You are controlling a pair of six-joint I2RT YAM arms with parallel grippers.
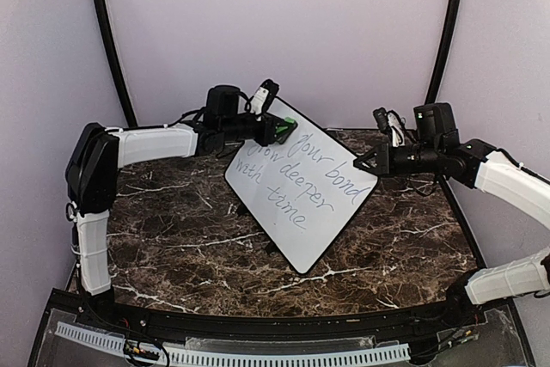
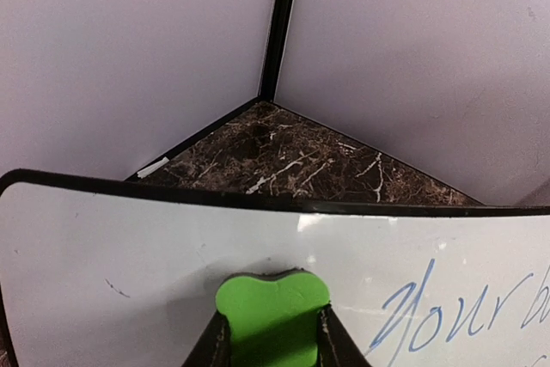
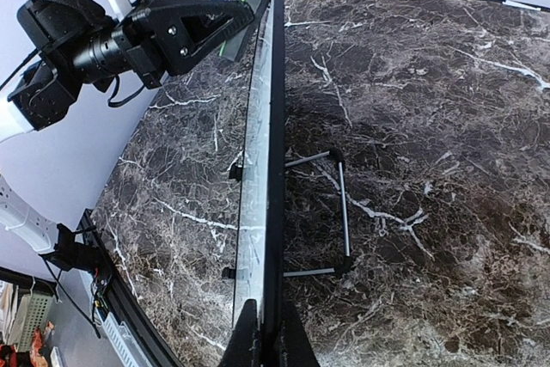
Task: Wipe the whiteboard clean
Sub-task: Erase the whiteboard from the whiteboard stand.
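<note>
**White board, nothing wiped yet**

Your whiteboard [image 1: 322, 229] stands mid-counter [image 1: 172, 238]. Its words [image 1: 296, 180] all need wiping. Your left gripper [image 1: 279, 129] squeezes the green eraser [image 2: 271, 307] at the top corner. Your right gripper [image 3: 262, 333] pinches the board's edge.

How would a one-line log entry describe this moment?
left gripper: shut on eraser, against whiteboard | right gripper: shut on whiteboard edge | writing: unerased

Left wrist view cuts off the whiteboard [image 2: 129, 247] and most of its writing [image 2: 430, 311].
</note>
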